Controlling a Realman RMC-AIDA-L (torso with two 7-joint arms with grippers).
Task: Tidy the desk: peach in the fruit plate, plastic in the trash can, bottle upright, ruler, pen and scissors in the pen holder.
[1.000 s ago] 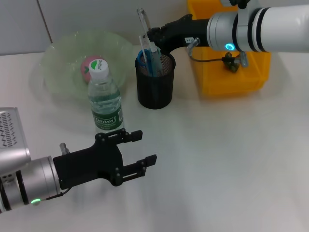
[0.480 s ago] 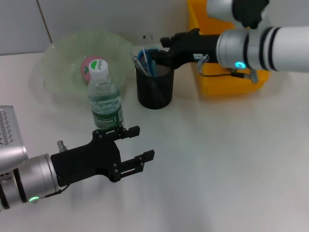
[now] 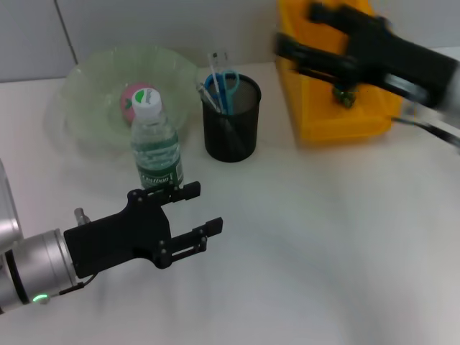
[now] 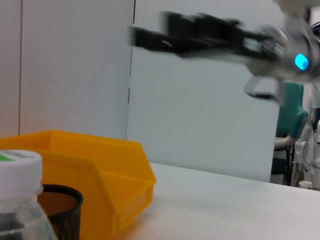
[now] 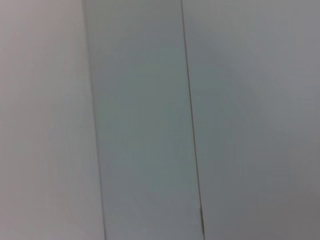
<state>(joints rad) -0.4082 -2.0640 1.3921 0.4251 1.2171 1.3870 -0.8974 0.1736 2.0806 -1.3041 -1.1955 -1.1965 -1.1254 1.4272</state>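
The clear bottle with a white cap stands upright in front of the green fruit plate, which holds the pink peach. The black mesh pen holder holds the blue-handled scissors, the clear ruler and a pen. My left gripper is open and empty, low over the table just in front of the bottle. My right gripper is blurred, open and empty above the yellow bin. It also shows in the left wrist view.
A small dark thing lies in the yellow bin. The left wrist view shows the bottle cap, the pen holder and the bin. The right wrist view shows only a wall.
My right gripper let go of the pen into the pen holder and pulled back to the right, over the yellow bin. My left gripper drifted slightly left.
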